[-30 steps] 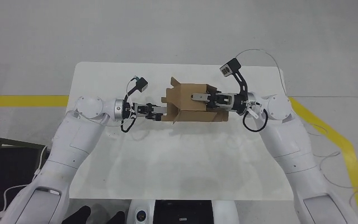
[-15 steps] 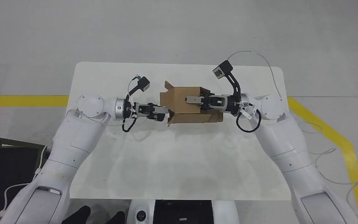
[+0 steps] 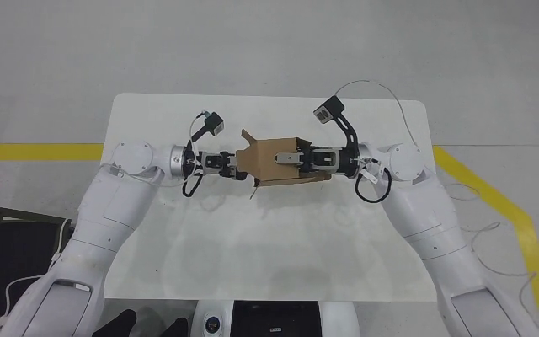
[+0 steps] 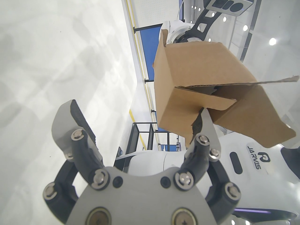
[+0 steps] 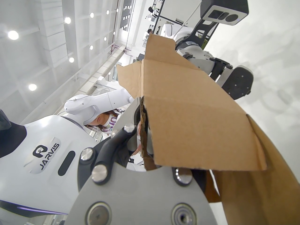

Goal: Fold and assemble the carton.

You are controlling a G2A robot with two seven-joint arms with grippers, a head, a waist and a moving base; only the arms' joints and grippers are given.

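A brown carton (image 3: 271,156) hangs above the white table (image 3: 253,244), lying sideways between my two grippers. My right gripper (image 3: 292,157) is shut on one carton wall (image 5: 187,108); one finger (image 5: 130,118) shows beside the cardboard edge and the other is hidden behind it. My left gripper (image 3: 242,171) stands open at the carton's other end. In the left wrist view one fingertip (image 4: 204,115) touches the partly folded end flaps of the carton (image 4: 199,71), while the other finger (image 4: 72,118) is free. A large flap (image 4: 264,122) sticks out unfolded.
A loose flap (image 3: 249,138) points toward the table's far side. A thin cable (image 3: 404,93) arcs over the far right corner. The near half of the table is bare white surface.
My right arm has carried the carton to the left and turned it slightly, bringing its end against the left gripper. The left gripper has stayed roughly in place.
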